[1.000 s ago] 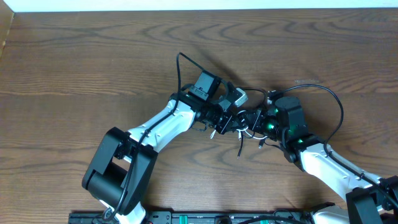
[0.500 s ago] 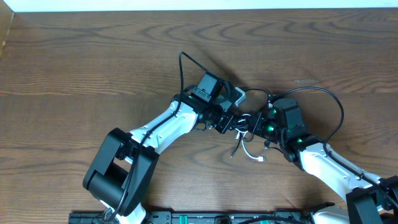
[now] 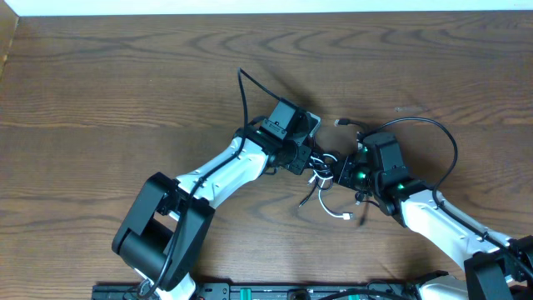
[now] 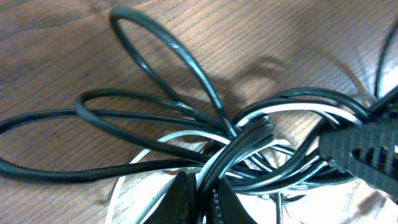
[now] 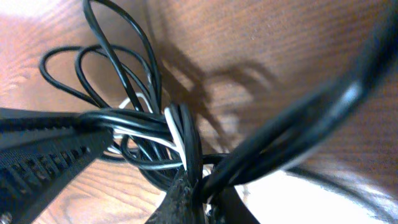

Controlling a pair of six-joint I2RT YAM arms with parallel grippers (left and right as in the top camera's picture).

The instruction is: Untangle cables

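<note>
Two cables, black and white, tangled; left fingers, right fingers each pinching bundle.

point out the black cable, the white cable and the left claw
black cable (image 4: pixel 254 132), left wrist view, bunched middle
white cable (image 4: pixel 298 108), left wrist view, upper right strand
left claw (image 4: pixel 200 196), left wrist view, between fingertips

Glossy black cable, smooth white cable, matt wood-grain table.

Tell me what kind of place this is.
Probably a robotics lab bench: bare wood-grain table, white left arm and right arm based at its near edge, only tangled cables as props.
</note>
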